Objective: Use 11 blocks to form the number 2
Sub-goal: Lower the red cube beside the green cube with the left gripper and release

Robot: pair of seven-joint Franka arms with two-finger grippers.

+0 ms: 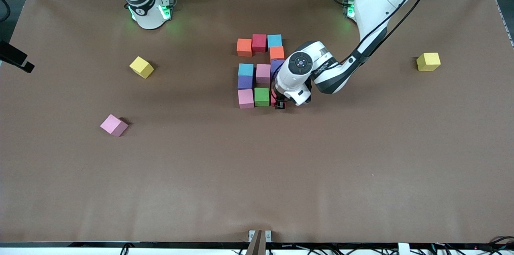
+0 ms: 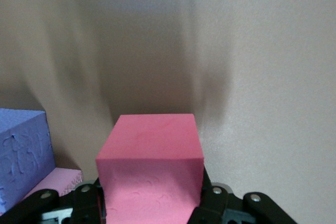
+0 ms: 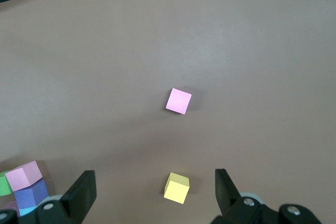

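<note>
The blocks form a cluster at mid-table: orange, red and light blue in the row nearest the robots, a second orange, then light blue, pink and a partly hidden purple, another purple, then pink and green. My left gripper is shut on a red block, low down right beside the green one. My right gripper waits open and empty, high over the right arm's end of the table.
A loose pink cube and a yellow cube lie toward the right arm's end. Another yellow cube sits toward the left arm's end. The left wrist view shows a purple block and a pink one close by.
</note>
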